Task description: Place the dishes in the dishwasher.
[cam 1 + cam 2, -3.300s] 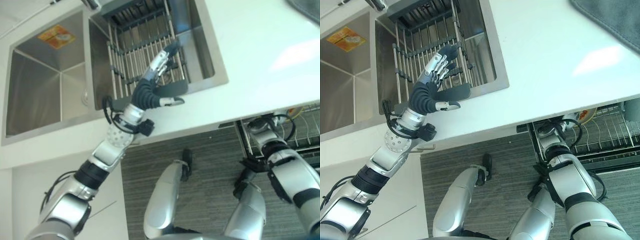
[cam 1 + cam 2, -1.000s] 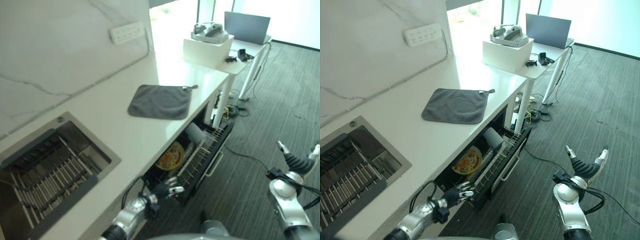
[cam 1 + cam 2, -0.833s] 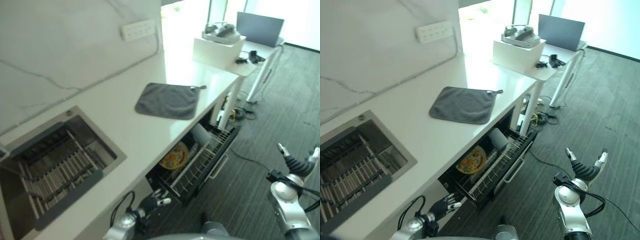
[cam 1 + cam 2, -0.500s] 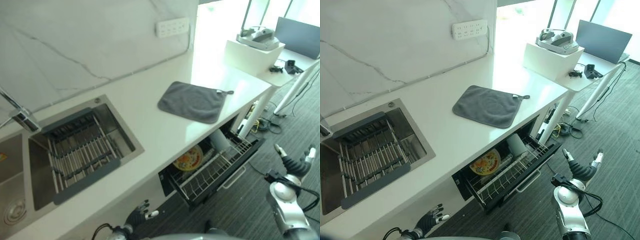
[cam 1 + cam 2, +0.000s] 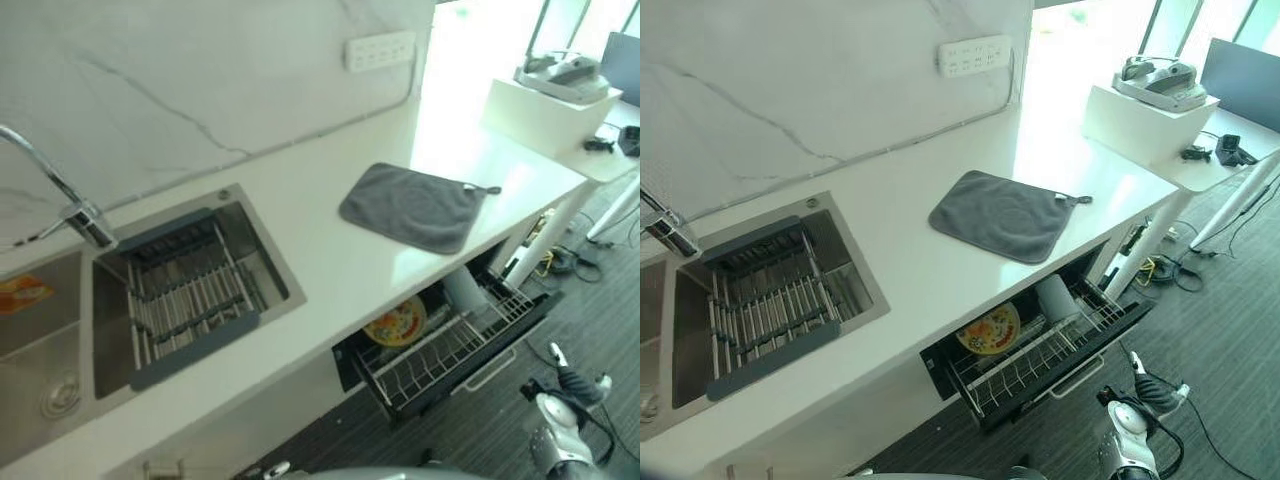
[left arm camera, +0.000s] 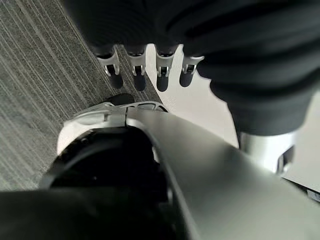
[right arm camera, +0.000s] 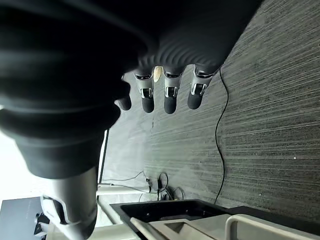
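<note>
The dishwasher's wire rack (image 5: 455, 352) stands pulled out under the white counter (image 5: 320, 250). In the rack a yellow patterned plate (image 5: 395, 323) stands on edge, and a pale cup (image 5: 1055, 297) lies behind it. The sink's drying rack (image 5: 190, 298) holds no dishes that I can see. My right hand (image 5: 577, 384) hangs low over the dark floor, right of the rack, its fingers (image 7: 170, 96) straight and holding nothing. My left hand (image 6: 136, 66) is down near the floor, fingers straight and bare.
A grey cloth (image 5: 418, 206) lies on the counter above the dishwasher. A faucet (image 5: 70, 205) arches over the double sink (image 5: 40, 330). A power strip (image 5: 378, 50) sits on the marble wall. A white side table (image 5: 1200, 150) with a box stands far right.
The camera has swung, so the whole picture has shifted. My left hand has left the sink rack and dropped below the counter. My right hand sits higher at the side.
</note>
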